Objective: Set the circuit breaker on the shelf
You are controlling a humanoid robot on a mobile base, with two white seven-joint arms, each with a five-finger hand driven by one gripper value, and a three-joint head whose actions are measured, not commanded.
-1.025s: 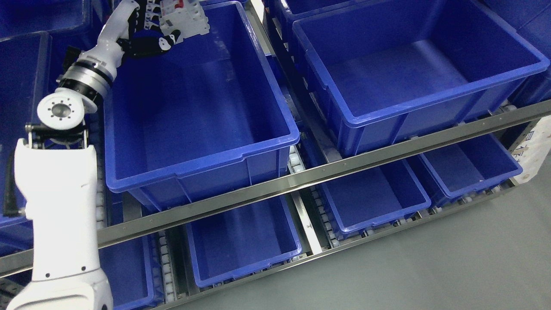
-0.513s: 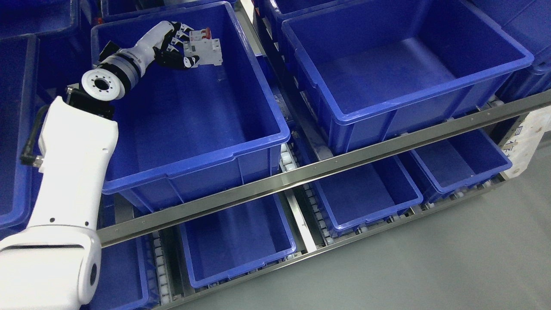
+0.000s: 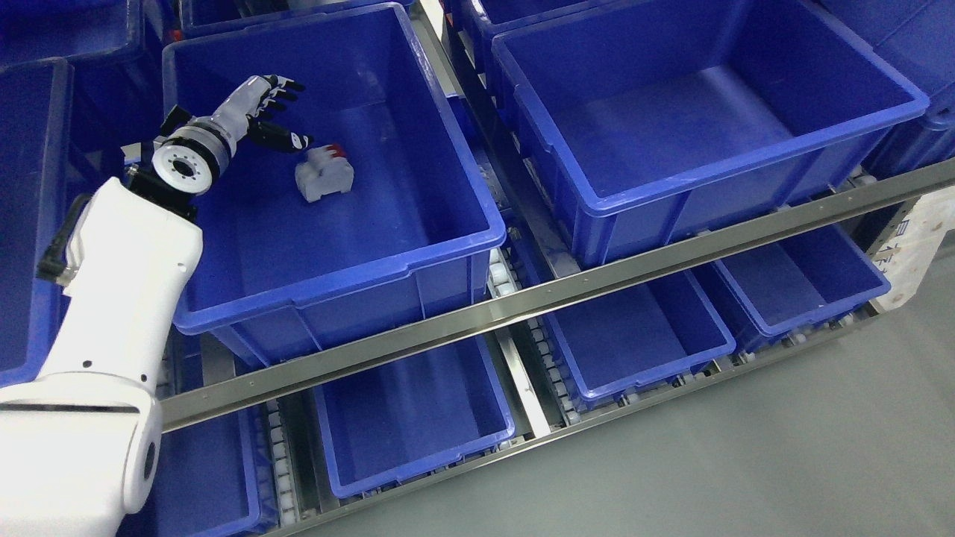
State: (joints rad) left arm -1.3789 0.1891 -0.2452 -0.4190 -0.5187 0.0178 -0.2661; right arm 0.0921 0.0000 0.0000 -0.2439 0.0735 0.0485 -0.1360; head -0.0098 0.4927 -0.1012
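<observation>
Released from the left hand (image 3: 261, 112) since half a second ago, the circuit breaker (image 3: 324, 173) is still moving in the blue bin (image 3: 418, 253) on the upper shelf rail (image 3: 671, 257). Fingers spread, holding nothing, just beside it; any lettering on the breaker is too blurred to read.

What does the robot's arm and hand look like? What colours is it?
The left arm has a smooth white shell, with a black cable at its side. The wrist is a silver ring with a round white cap dotted with small holes. The left hand is grey-white, with black fingers tipped white.
</observation>
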